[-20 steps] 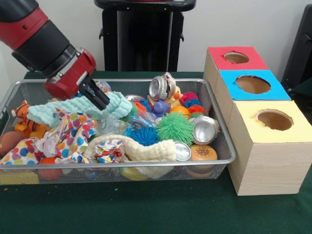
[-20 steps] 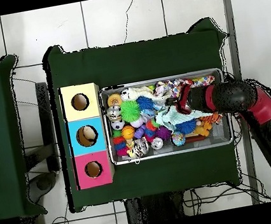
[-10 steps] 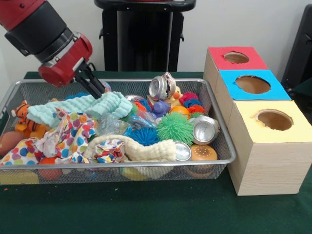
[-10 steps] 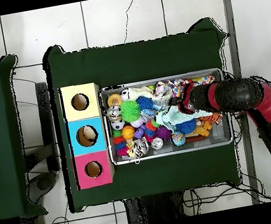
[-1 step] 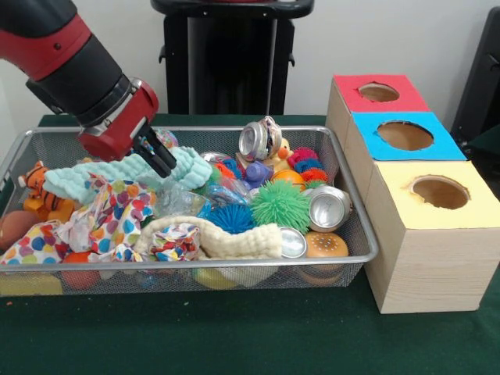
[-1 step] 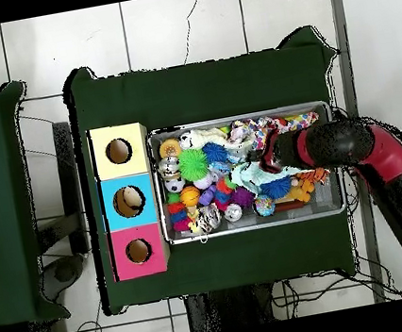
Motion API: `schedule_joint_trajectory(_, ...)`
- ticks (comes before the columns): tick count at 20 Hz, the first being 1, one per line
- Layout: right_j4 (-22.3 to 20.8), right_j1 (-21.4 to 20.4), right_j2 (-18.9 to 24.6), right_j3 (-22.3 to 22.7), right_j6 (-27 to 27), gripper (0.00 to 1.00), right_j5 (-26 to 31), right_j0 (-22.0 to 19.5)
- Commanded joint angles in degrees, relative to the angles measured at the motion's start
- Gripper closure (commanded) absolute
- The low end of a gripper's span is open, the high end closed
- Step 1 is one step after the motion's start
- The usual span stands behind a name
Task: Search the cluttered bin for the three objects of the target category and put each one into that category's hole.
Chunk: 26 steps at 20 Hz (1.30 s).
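Wire bin [image 5: 353,234], cluttered, on desk [image 5: 258,336]: pincer [image 5: 160,158] angled down onto mint cloth [image 5: 117,173], presumably for digging; gripper closed.

A wire mesh bin [image 5: 355,226] sits on the green counter [image 5: 234,336], heaped with mixed clutter: a mint-green fuzzy cloth [image 5: 117,176] draped across the back left, a polka-dot fabric [image 5: 109,215] below it, a cream cloth [image 5: 226,238] along the front, a green spiky ball [image 5: 280,205] beside a blue one [image 5: 233,217], and crushed silver cans [image 5: 328,207]. Just beside the bin stand three wooden boxes, each with a round hole on top: red [image 5: 379,92] farthest back, blue [image 5: 405,135] between, yellow [image 5: 440,191] nearest.
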Motion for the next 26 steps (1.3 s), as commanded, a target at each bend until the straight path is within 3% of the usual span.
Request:
schedule_joint_trajectory(1,-3.4,5.5,-5.0,-7.2,-9.8,1.00,-0.2,-0.3)
schedule_joint_trajectory(7,-6.5,4.1,-6.8,-7.9,-8.1,1.00,-0.4,1.3)
schedule_joint_trajectory(11,-3.5,6.6,-3.9,-6.4,-9.4,1.00,-1.5,-0.8)
schedule_joint_trajectory(26,-4.9,7.5,-4.7,-8.2,-8.8,1.00,-1.7,0.3)
